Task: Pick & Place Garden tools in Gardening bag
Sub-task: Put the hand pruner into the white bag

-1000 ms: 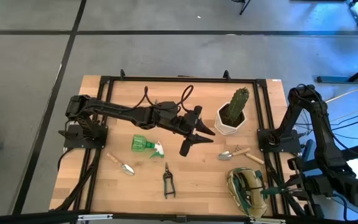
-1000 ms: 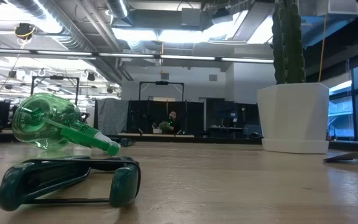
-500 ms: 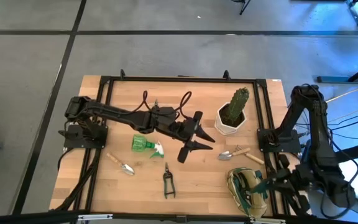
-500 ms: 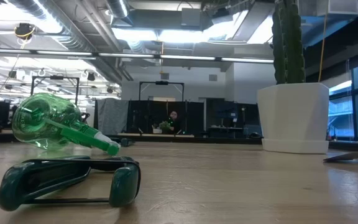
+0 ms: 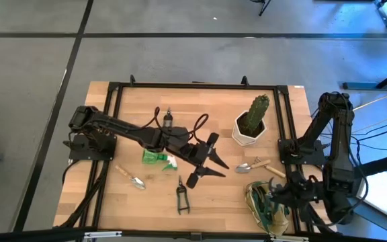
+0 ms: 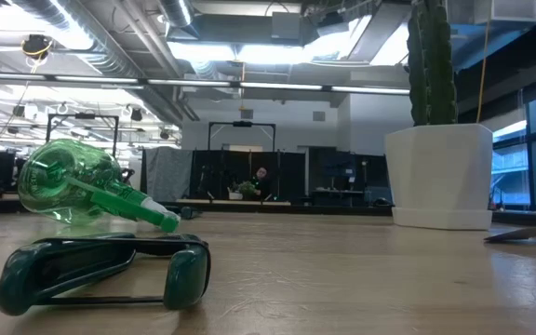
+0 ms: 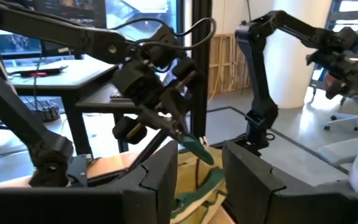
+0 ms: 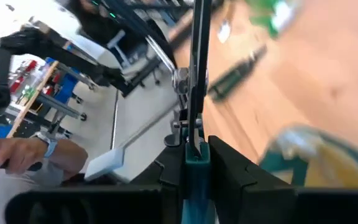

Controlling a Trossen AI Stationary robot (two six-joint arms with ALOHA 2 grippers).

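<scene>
Left gripper (image 5: 207, 161) is stretched out over the middle of the table, fingers spread a bit with nothing between them, just past the spray bottle (image 5: 158, 157) lying on its side. One pair of shears (image 5: 181, 196) lies closed near the front edge, just in front of that gripper. A trowel (image 5: 132, 177) sits front-left, another trowel (image 5: 255, 165) right of centre, just in front of the cactus pot (image 5: 248, 129). The bag (image 5: 266, 204) is at the front-right corner, and the right gripper (image 5: 289, 196) is holding another pair of shears above it by the green handle, which shows clamped between the fingers in the right wrist view. A person's hand (image 8: 23, 151) shows off the table there.
</scene>
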